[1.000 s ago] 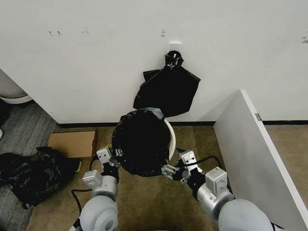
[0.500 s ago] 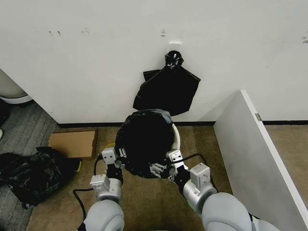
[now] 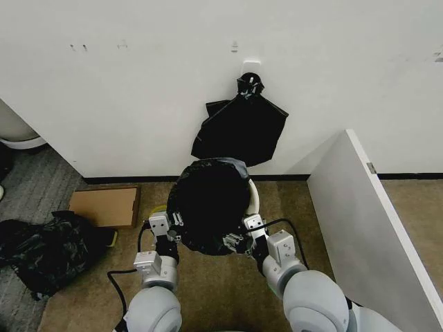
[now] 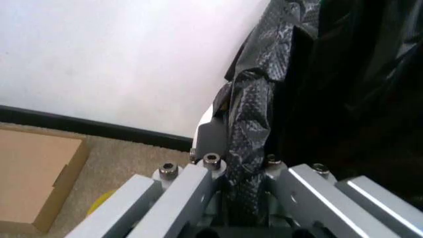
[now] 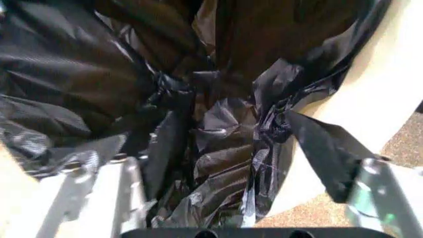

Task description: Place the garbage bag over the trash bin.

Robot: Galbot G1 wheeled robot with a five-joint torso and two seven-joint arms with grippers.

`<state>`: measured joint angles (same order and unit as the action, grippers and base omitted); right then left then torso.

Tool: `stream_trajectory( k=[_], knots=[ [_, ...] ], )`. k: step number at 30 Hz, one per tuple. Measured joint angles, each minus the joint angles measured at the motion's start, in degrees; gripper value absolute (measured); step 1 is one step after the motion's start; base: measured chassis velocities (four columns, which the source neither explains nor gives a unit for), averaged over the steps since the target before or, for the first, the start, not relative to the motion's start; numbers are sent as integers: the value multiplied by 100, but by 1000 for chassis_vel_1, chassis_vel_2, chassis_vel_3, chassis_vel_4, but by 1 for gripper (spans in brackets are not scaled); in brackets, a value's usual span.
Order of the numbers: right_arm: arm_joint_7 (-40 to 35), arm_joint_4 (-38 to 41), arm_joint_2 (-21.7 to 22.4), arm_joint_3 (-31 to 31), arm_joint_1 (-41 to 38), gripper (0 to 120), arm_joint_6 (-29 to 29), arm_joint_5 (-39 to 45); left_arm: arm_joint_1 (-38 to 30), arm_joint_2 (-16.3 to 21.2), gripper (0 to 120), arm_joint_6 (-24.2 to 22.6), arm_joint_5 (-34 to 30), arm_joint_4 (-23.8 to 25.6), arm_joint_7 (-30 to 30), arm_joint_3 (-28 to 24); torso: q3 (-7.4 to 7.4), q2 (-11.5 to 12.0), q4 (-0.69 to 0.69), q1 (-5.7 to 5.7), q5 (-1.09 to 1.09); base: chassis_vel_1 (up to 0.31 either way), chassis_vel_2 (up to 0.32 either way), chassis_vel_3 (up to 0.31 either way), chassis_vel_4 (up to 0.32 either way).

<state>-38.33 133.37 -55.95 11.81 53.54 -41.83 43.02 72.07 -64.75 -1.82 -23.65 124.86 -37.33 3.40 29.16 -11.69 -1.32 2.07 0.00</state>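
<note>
So the garbage bag (image 3: 208, 207) is draped over most of the trash bin (image 3: 253, 198), which sits on the carpet by the wall; only a cream sliver of rim shows on the robot's right. Looks like the stretching-over-the-rim step to me, and the next move needs the film pulled down past that bare edge without tearing. Left gripper (image 3: 168, 226) has its fingers pinched on a fold of film, clear in the left wrist view. Right gripper (image 3: 242, 238) has bunched film between its fingers, but can't tell if they're clamped.

Grey rounded arms, boxy silver wrists, black cables; metal hand (image 4: 244, 198) fingers with screws.
</note>
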Motion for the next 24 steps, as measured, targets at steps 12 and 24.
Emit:
stream_trajectory(
  k=[12,24],
  knots=[
    [58,-449,-1,187,-190,26,-9,-588,102,-20,0,19,25,99,26,13,0,0,0,0,0,0,0,0,0],
    [148,-414,103,148,-127,0,-8,-788,106,-11,0,24,13,145,32,34,0,0,0,0,0,0,0,0,0]
  ],
)
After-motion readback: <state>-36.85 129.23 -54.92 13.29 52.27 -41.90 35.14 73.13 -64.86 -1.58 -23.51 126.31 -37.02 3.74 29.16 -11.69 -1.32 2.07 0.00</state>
